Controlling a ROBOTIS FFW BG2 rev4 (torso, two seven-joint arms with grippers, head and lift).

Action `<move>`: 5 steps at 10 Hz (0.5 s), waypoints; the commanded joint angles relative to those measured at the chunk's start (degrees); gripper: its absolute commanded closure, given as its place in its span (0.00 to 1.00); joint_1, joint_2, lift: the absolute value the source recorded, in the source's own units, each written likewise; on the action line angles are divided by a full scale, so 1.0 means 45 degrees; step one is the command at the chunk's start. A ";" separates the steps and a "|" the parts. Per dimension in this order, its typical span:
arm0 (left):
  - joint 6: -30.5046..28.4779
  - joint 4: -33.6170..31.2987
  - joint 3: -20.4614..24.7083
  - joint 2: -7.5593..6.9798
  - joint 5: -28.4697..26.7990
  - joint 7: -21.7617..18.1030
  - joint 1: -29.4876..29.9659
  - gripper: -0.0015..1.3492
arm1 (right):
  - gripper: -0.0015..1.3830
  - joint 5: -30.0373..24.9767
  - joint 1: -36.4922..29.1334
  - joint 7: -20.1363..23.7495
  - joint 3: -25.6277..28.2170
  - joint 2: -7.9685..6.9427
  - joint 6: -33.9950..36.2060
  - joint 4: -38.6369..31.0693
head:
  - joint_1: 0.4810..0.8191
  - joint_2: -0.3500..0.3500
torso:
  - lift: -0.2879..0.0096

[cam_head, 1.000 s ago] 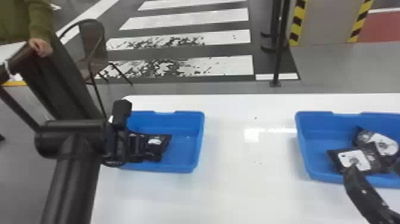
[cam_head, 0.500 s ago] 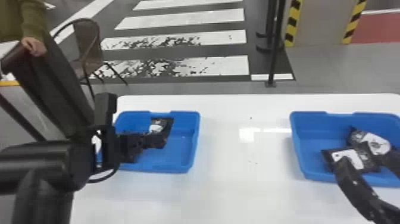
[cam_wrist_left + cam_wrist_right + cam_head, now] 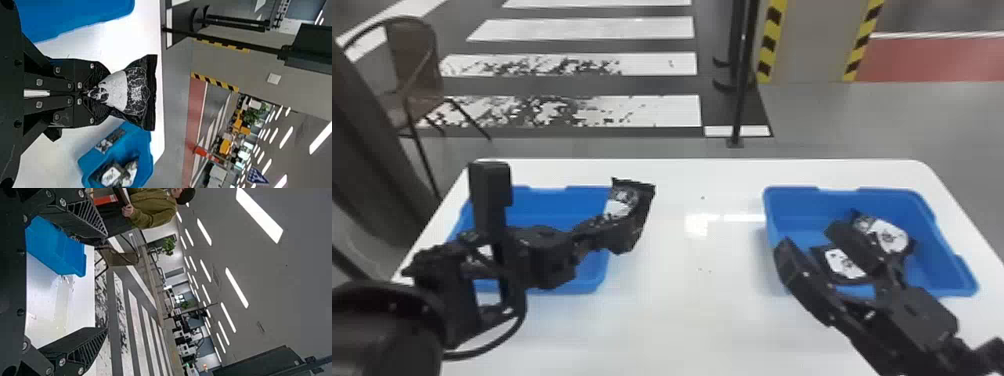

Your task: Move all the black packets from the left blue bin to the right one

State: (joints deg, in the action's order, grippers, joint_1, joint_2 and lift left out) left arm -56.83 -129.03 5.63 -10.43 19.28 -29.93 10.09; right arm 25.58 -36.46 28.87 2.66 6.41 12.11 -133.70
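Near the far left corner of the white table (image 3: 702, 325), the left blue bin (image 3: 562, 205) is partly covered by the left arm. Whether packets lie under that arm cannot be told. At this bin's right edge, the left gripper (image 3: 612, 231) is seen raised, with one black packet (image 3: 618, 207) pinched by its narrow end between closed fingertips; the packet's broad end is left free. Toward the table's far right corner, the right blue bin (image 3: 799, 205) is reached over at its near left corner by the right gripper (image 3: 810, 239), whose fingers are spread wide and empty. Inside, a packet (image 3: 842, 264) is seen toward the near edge, and another packet (image 3: 889, 237) farther back and rightward.
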 commanded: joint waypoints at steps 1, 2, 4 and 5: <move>0.0285 -0.0372 -0.0742 0.0032 0.0490 -0.0048 0.0382 0.90 | 0.13 0.0206 0.0884 0.0401 -0.0210 0.0022 0.0932 0.0477 | 0.63 0.53 | 0.50; 0.0410 -0.0404 -0.1301 -0.0007 0.0845 -0.0048 0.0413 0.90 | 0.13 0.0459 0.1477 0.0655 -0.0413 0.0080 0.1338 0.0946 | 0.63 0.50 | 0.50; 0.0535 -0.0435 -0.2266 -0.0085 0.1302 -0.0048 0.0226 0.90 | 0.13 0.1120 0.2540 0.0733 -0.1047 0.0276 0.1713 0.1727 | 0.63 0.46 | 0.50; 0.0567 -0.0404 -0.2570 -0.0124 0.1455 -0.0048 0.0101 0.90 | 0.13 0.1348 0.2915 0.0752 -0.1251 0.0334 0.1807 0.2008 | 0.63 0.43 | 0.50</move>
State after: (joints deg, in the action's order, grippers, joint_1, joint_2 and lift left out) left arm -54.42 -130.87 -4.99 -10.89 25.37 -30.15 10.84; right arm 30.91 -24.56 32.27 -2.34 7.75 20.00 -125.59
